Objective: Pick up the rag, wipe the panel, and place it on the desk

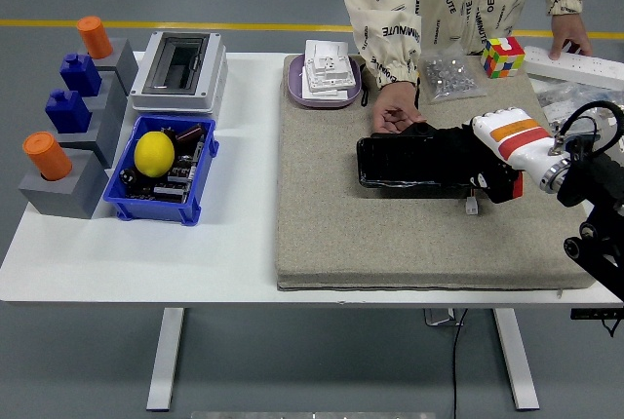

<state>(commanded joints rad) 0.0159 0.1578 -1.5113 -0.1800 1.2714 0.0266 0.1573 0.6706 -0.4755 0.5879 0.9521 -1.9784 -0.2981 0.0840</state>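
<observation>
One robot hand shows: the right hand [502, 146], white with an orange band on its back, reaches in from the right on a black arm, palm down over the right end of the glossy black rectangular panel [409, 162]. Its fingers clench a dark rag [458, 141] pressed on the panel. The panel lies on a beige felt mat [331, 224] covering the right part of the white bench [234, 244]. A person's hand [395, 117] steadies the panel's far edge.

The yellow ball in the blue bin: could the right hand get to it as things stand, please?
Probably not easily: the right hand is shut on the rag at the panel, and the yellow ball lies far across the table in the blue bin.
</observation>
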